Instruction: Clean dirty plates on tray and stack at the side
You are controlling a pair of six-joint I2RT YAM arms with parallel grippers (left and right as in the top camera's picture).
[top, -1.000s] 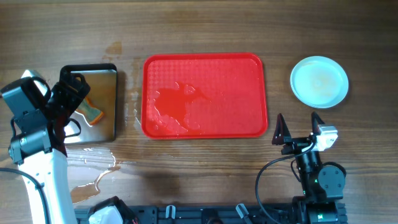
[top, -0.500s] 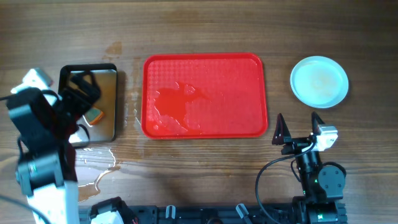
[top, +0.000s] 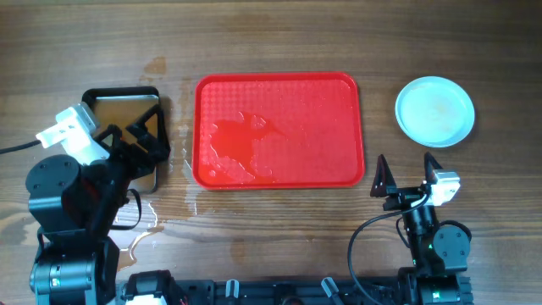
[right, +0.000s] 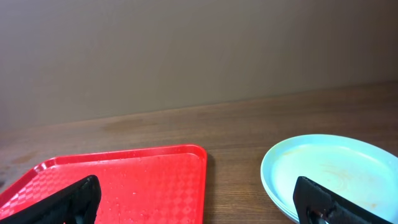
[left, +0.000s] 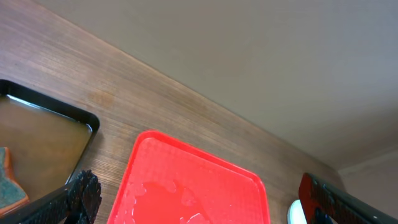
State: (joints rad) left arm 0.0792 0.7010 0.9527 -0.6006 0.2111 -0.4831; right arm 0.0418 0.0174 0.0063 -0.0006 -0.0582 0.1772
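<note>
The red tray [top: 279, 89] lies mid-table with no plates on it, only a wet sheen and water patches at its left. It also shows in the left wrist view [left: 205, 180] and the right wrist view [right: 137, 174]. The pale blue plates [top: 434, 110] sit stacked on the table right of the tray. The top plate [right: 329, 168] carries a faint brownish mark. My left gripper [top: 131, 135] is open and empty over the right edge of the black pan; its fingers frame the tray in its wrist view [left: 202, 208]. My right gripper [top: 406, 174] is open and empty, in front of the gap between tray and plates [right: 199, 205].
A black metal pan [top: 123, 103] with brownish water stands left of the tray, partly hidden by my left arm. An orange and teal sponge [left: 9, 186] lies in it. Spilled water [top: 140, 229] spreads on the wood in front of the pan.
My left arm has risen, moved right and turned toward the tray. The right arm, tray and plates have not moved.
</note>
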